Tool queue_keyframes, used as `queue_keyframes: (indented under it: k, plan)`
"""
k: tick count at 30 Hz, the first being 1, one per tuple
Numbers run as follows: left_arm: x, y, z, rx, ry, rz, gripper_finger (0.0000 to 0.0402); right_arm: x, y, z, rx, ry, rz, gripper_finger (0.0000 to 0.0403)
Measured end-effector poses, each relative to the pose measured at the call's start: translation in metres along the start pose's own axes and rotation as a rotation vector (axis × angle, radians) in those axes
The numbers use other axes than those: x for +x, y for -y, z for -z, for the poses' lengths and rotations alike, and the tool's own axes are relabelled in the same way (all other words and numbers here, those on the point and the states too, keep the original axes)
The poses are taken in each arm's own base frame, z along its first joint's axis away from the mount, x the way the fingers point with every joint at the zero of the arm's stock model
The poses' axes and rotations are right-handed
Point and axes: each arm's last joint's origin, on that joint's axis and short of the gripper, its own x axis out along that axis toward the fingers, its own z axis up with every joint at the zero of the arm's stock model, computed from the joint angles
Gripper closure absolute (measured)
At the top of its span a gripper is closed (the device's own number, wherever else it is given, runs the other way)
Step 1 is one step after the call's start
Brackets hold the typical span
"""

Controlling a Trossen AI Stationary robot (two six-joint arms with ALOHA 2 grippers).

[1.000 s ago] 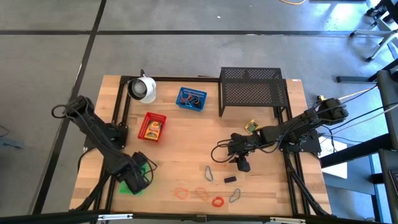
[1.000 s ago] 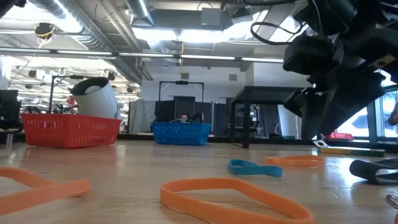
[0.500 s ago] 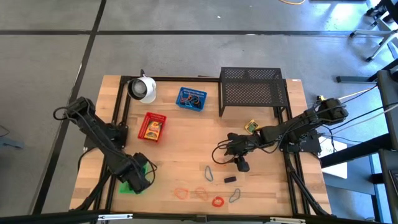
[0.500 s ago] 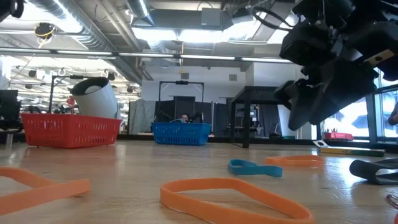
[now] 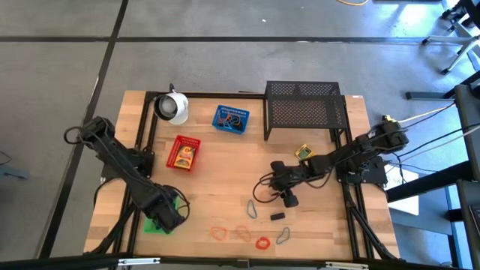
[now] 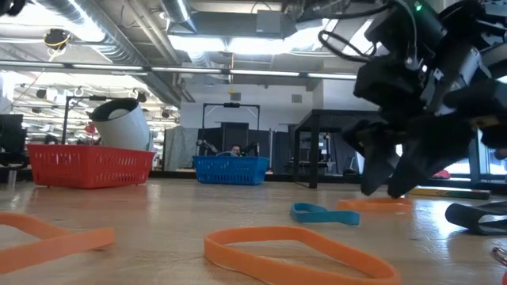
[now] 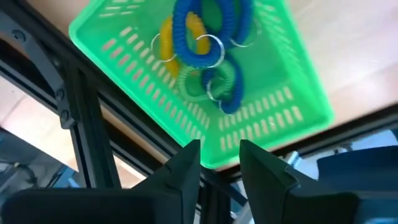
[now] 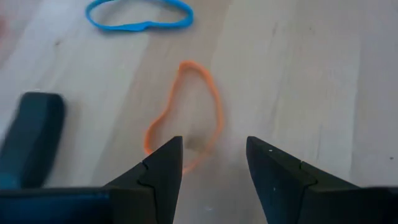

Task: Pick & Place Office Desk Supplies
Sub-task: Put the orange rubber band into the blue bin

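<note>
Right claw (image 8: 211,165) parted, empty, apparently just above orange band loop (image 8: 186,112).

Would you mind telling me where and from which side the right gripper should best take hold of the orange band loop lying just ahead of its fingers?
The orange band loop lies flat on the wooden table, so come straight down from above. Its strand is thin; one finger of the open right gripper should probably land inside the loop and one outside, pinching a long side near the wider end. The black clip beside it is best avoided.
</note>
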Motion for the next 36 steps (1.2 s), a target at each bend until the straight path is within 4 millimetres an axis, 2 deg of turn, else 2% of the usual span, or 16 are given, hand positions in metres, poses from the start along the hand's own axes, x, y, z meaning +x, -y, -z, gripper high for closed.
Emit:
queue_keyframes:
  k: [4, 8, 16, 21, 26, 30, 36]
  plan:
    - [-0.016, 0.004, 0.005, 0.013, 0.033, 0.029, 0.0315, 0.006, 0.001, 0.003, 0.033, -0.014, 0.009, 0.0224]
    - [-0.035, 0.01, 0.009, 0.013, 0.128, 0.096, 0.0328, 0.01, 0.0, 0.004, 0.027, -0.015, 0.03, 0.0245]
    - [-0.086, 0.024, 0.005, -0.005, 0.493, 0.322, 0.0343, 0.011, -0.005, 0.004, -0.022, -0.021, 0.048, 0.0337]
    - [-0.113, 0.026, 0.001, 0.045, 0.744, 0.389, 0.0345, 0.011, -0.01, 0.005, -0.033, -0.025, 0.049, 0.0394]
    - [-0.13, 0.026, -0.006, 0.087, 0.939, 0.381, 0.0345, 0.011, -0.011, 0.005, 0.003, -0.022, 0.048, 0.0395]
    - [-0.136, 0.025, -0.013, 0.091, 1.002, 0.36, 0.0345, 0.006, -0.007, 0.0, 0.059, -0.018, 0.053, 0.0399]
    - [-0.14, 0.025, -0.026, 0.141, 1.021, 0.295, 0.0341, -0.012, 0.005, -0.038, 0.025, 0.115, 0.154, 0.04]
